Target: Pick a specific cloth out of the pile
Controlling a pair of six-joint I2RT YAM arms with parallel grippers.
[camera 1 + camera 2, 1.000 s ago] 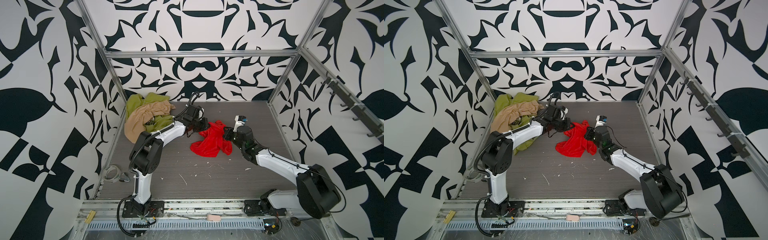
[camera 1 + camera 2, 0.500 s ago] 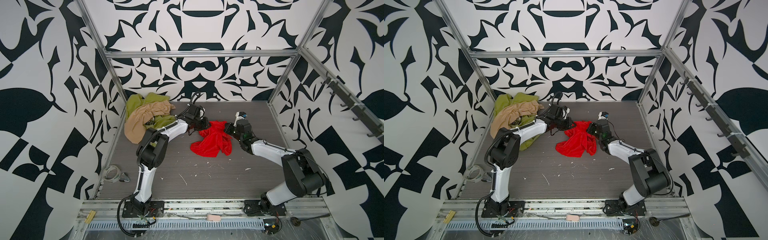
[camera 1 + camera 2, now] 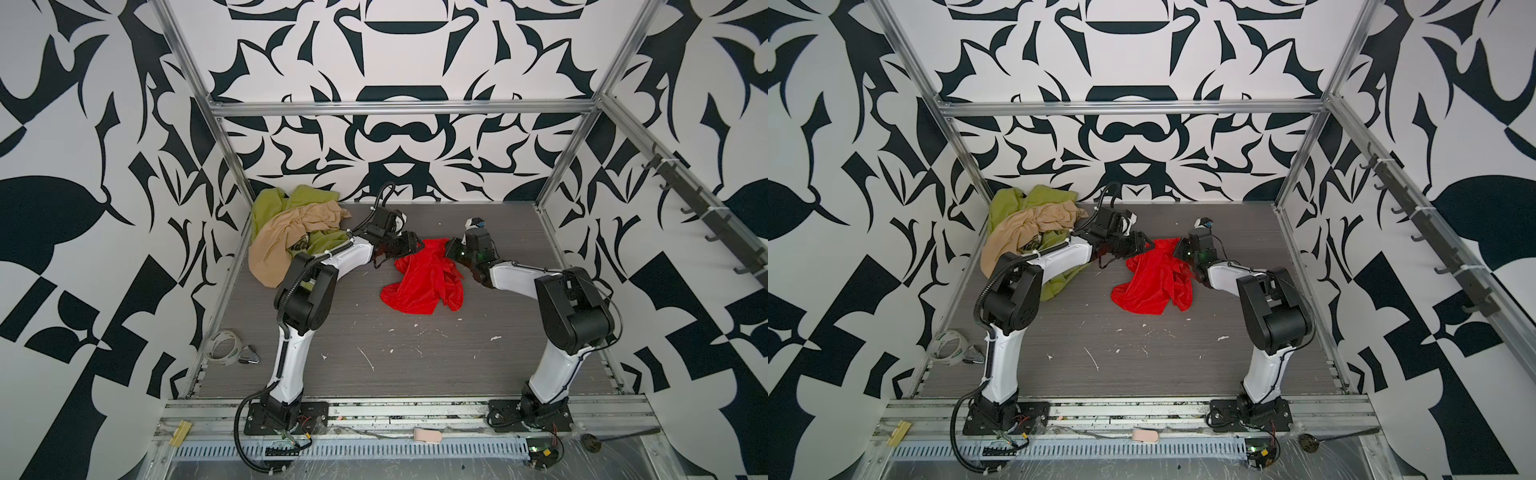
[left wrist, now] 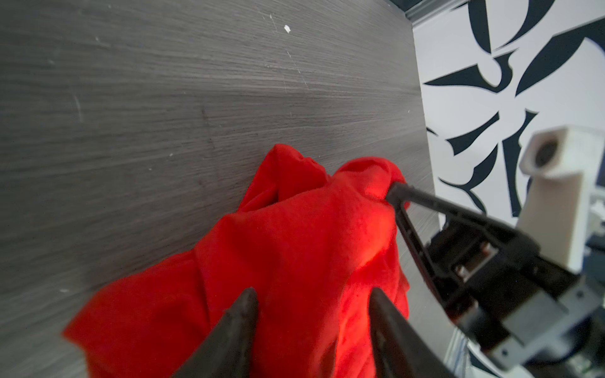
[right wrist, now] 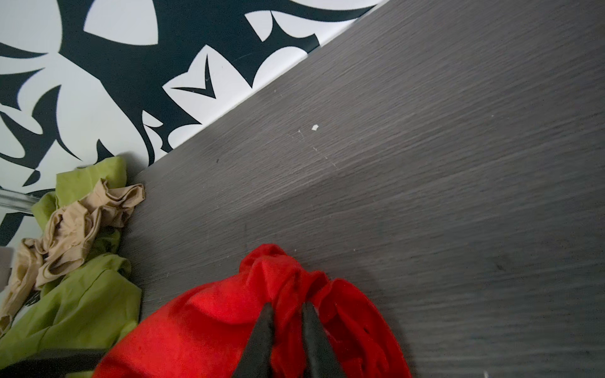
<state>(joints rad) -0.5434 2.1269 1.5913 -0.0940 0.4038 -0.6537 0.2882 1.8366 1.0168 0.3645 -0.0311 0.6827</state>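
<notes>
Red fabric first: the cloth (image 3: 424, 278) lay crumpled on the grey table (image 3: 415, 365) near centre. It was well apart from the pile (image 3: 291, 237) in the 10 o'clock corner, where the beige cloth (image 3: 274, 249) lay over the olive-green cloth (image 3: 316, 197).

Left gripper (image 4: 312, 294) sat at the cloth's 11 o'clock. Its jaws were plainly apart, with red fabric under the gap and nothing pinched. Right gripper (image 5: 288, 306) sat at the cloth's 1 o'clock, jaws only a slit apart, with a raised fold between the fingertips (image 5: 266, 314). I could not tell whether that fold was gripped or just resting there.

Judgement: separation looked done, and the step in hand was release and retreat. To do it well:
- Spread the right jaws fully before moving, or the thin fabric would likely snag and drag.
- Lift each gripper straight up off the bunched peak, not sideways.
- Keep the left arm's retreat clear of 10 o'clock, so its elbow did not sweep the pile toward the cloth.

Main risk was the weave catching on a fingertip.
</notes>
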